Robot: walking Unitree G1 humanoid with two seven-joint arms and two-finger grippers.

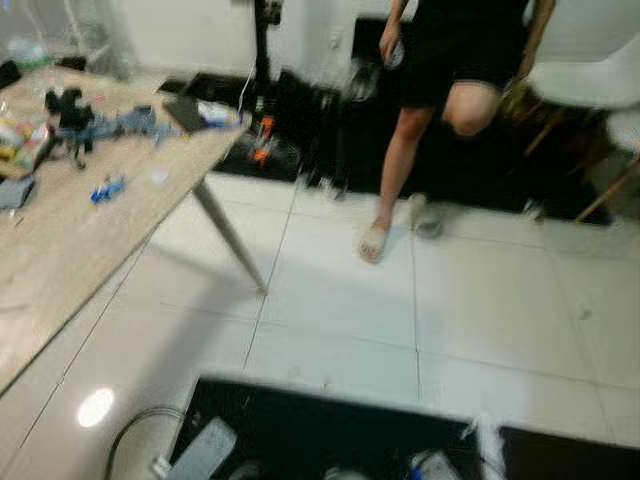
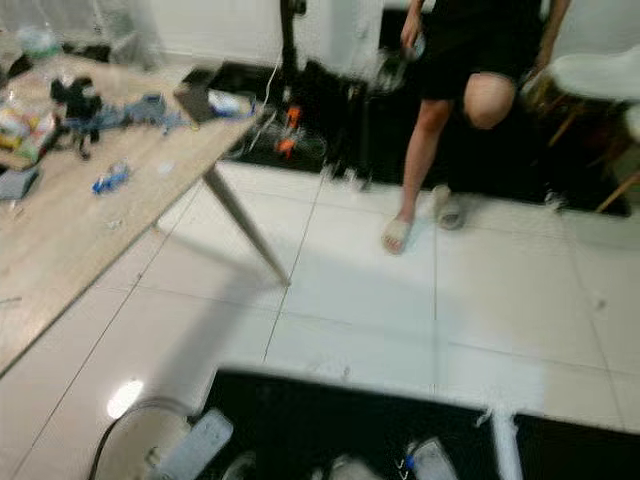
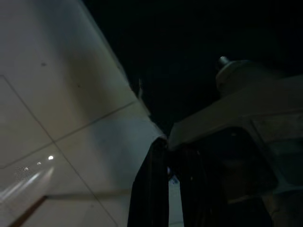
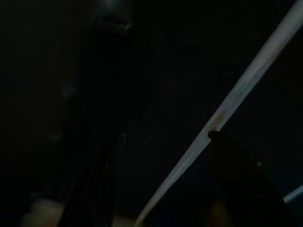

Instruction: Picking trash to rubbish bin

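Both wrist views are dark, so neither end effector's opening can be told; table [image 1: 70, 250] clutter blurs.

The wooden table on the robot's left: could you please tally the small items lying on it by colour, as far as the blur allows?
Blue items: 2, a small one and a cluster
Black or dark items: 2
Grey items: 1
Yellowish packets: 1
White items: 1
Total: at least 7, though blur hides smaller bits.

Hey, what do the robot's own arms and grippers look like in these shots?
Silver-grey arm segments sit low in the head views, the left arm blocky and pale. The left gripper has long, thin black fingers below a pale grey housing topped by a small round knob. The right gripper's fingers are dark and barely discernible.
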